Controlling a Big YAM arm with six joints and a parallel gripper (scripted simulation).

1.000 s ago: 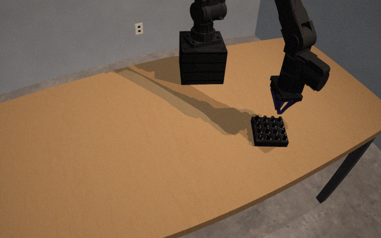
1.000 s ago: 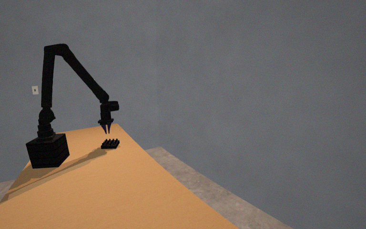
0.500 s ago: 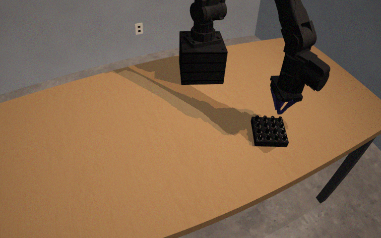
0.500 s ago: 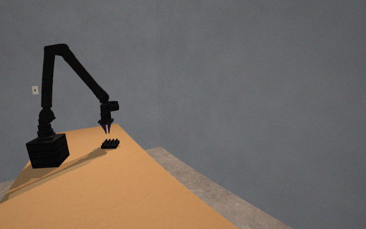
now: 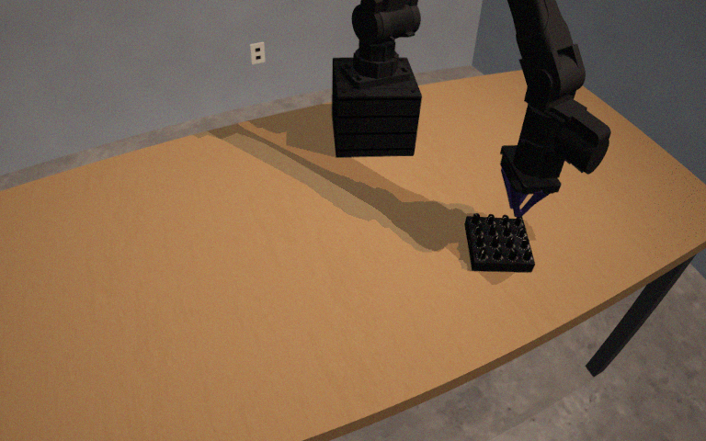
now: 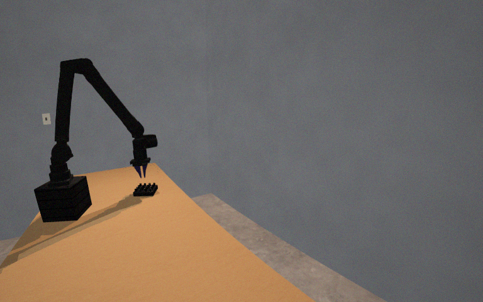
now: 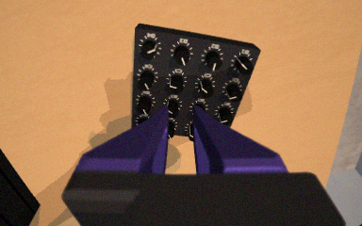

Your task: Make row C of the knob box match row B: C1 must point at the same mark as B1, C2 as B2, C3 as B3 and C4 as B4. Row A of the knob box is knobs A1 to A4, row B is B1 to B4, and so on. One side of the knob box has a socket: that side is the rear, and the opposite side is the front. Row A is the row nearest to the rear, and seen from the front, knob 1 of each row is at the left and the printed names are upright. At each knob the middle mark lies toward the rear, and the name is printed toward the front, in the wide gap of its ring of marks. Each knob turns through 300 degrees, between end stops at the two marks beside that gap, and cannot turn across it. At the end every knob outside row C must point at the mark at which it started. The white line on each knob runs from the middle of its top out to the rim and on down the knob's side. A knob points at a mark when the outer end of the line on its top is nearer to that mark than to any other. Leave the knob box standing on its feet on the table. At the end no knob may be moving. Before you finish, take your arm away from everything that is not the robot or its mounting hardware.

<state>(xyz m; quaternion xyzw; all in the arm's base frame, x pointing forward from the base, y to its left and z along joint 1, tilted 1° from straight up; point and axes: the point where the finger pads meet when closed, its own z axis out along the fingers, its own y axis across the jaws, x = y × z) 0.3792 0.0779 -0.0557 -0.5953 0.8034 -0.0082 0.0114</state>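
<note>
Knob box (image 5: 500, 266) (image 6: 143, 194) (image 7: 198, 36) stands on the bench (image 5: 208, 286) (image 6: 160, 241) (image 7: 71, 47), below the end effector (image 5: 518, 215) (image 6: 143, 177) (image 7: 180, 113): approx 6 o'clock of the tips in the ext. view, approx 7 o'clock in the top view. Fingers slightly apart, nothing gripped; ext. view shows a gap betw. tips and knobs, so no contact there.

Key relation: row C vs tips. Printed names are v. small, but they sit on the 12 o'clock side of the knobs in the wrist view, so I take that as the front, w/ row C second from that edge. On that reading, C3 (image 5: 506, 230) (image 7: 177, 82) lies just shy of 12 o'clock from the tips, C2 (image 5: 509, 241) (image 7: 205, 86) betw. 1 and 2, C1 (image 5: 512, 254) (image 7: 233, 89) approx 2, C4 (image 5: 505, 219) (image 7: 147, 77) approx 10. Row axis runs roughly 9 to 3 o'clock in the wrist view, approx 12 to 6 in the top view.

Only one arm, so no choice of side. Next move prob. needs a shift toward 12 o'clock (wrist view), centring over one row C knob, then straight descent. Risk: neighbours sit close; an off-centre or wide grip could nudge row B or D. B2 pointer is hidden by a finger, can't tell its mark.
</note>
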